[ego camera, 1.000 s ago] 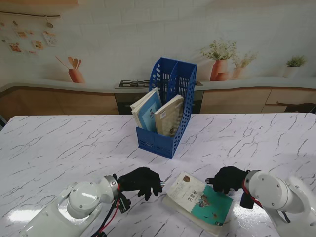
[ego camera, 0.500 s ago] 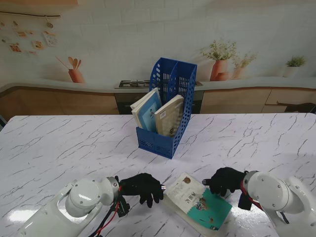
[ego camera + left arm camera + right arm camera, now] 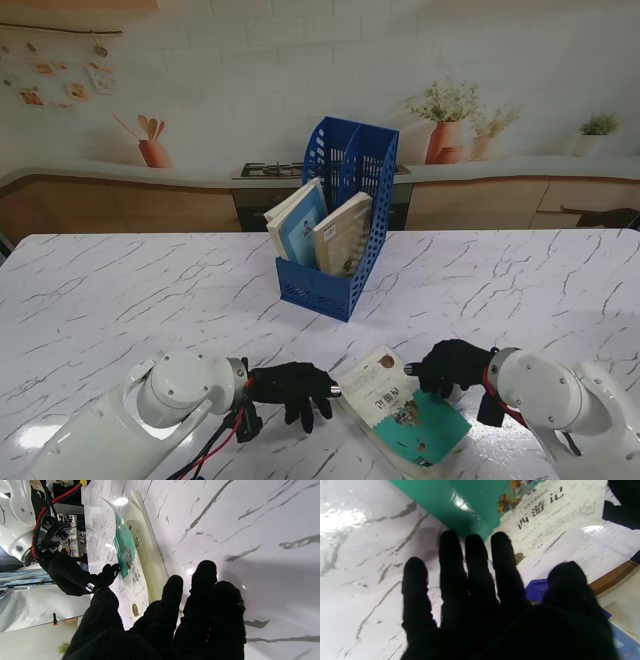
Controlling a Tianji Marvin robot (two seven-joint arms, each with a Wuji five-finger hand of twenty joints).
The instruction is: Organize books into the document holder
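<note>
Compared with 1 second ago, you have brought both hands closer to the book, the left one also nearer to you, and the green-and-cream book (image 3: pixel 405 419) has turned a little on the white marble-patterned table (image 3: pixel 140 300). Your left hand (image 3: pixel 293 388), in its black knit glove, sits just left of the book with its fingers spread and holding nothing; its fingertips (image 3: pixel 203 571) hover over the glossy tabletop. Your right hand (image 3: pixel 452 366) rests at the book's right far edge, fingers (image 3: pixel 475 552) straight and side by side, their tips reaching the green cover; whether they press on it you cannot tell. The cover is shiny and curls upward in the left wrist view, and a pale second book (image 3: pixel 147 552) lies under it. The blue perforated plastic document holder (image 3: pixel 340 215) stands farther away at centre, with 3 books (image 3: pixel 320 228) leaning inside.
</note>
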